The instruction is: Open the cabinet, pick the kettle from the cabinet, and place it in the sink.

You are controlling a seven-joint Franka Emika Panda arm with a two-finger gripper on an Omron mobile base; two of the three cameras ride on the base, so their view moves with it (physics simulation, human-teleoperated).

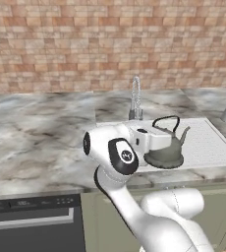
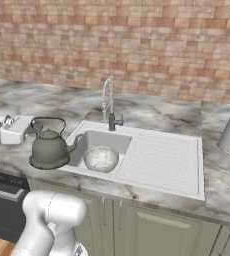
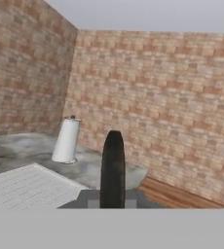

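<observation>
Left base view: the squat dull-grey metal kettle (image 1: 165, 151) is hanging over the near edge of the light-grey sink (image 1: 208, 142), its thin dark arched handle (image 1: 166, 121) running into the claw (image 1: 156, 130), which is pinching it.

Right base view: the kettle is hanging just beside the basin's left rim (image 2: 77, 137), not yet inside.

Hand view: the dark handle is standing edge-on between the tips. It looks rigid, fairly light and smooth, likely to swing; the handle's top seems the best hold.

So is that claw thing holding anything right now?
Gripper: shut on the kettle's dark arched handle.
</observation>
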